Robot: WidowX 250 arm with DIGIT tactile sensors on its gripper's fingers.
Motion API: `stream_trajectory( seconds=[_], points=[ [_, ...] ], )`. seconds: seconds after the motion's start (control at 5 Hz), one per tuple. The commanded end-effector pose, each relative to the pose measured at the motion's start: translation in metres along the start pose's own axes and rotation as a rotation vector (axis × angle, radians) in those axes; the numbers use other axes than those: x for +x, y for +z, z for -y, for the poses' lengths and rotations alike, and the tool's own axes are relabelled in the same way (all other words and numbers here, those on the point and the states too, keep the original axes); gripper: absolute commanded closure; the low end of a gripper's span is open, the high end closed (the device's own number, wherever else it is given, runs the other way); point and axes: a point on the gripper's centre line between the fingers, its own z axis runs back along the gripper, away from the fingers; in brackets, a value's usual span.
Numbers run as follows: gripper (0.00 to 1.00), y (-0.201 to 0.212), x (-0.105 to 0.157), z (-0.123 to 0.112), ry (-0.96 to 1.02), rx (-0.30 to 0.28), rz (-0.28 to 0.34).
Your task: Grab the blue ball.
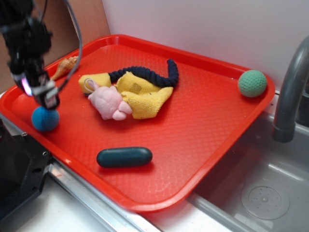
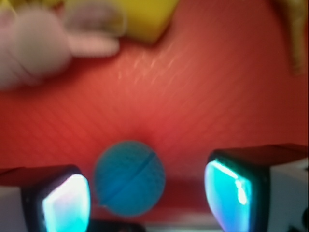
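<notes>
The exterior view is showing a red tray (image 1: 193, 145) sitting beside a gray sink (image 1: 260, 193) with a gray tap (image 1: 289, 96). The blue ball (image 1: 45, 119) is lying on the tray near its left edge. The robot's gripper (image 1: 48, 100) is hanging right over the ball, and its tip is looking very close to the top of the ball. I cannot tell from this view if it is touching.

A pink soft toy (image 1: 110, 102) is lying in the middle of the tray, touching a yellow cloth (image 1: 142, 96). A dark blue rope (image 1: 145, 75) is curling over the cloth. A green ball (image 1: 252, 83) is sitting in the far right corner, well apart from the blue ball. A dark teal capsule (image 1: 124, 157) is lying near the front edge. A small tan thing (image 1: 65, 66) is lying at the back left, behind the arm.

The wrist view is blurry. It is showing the blue ball (image 2: 129, 178) between the two fingers (image 2: 231, 191), closer to the left one. The fingers are spread wide, with red tray (image 2: 193, 96) showing between the ball and the right finger. The gripper (image 2: 147, 198) is not holding anything.
</notes>
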Motion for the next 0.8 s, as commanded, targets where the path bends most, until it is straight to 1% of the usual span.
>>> stream_trajectory(
  seconds=[0.0,0.2,0.4,0.6],
  points=[
    [0.0,-0.027,0.004,0.033,-0.105,-0.058,-0.003],
    [1.0,-0.022,0.003,0.025,-0.099,-0.013,0.016],
    [1.0,0.006,0.008,0.019,-0.056,0.045,0.05],
    [1.0,0.049,0.015,0.011,0.01,0.089,0.097]
  ],
)
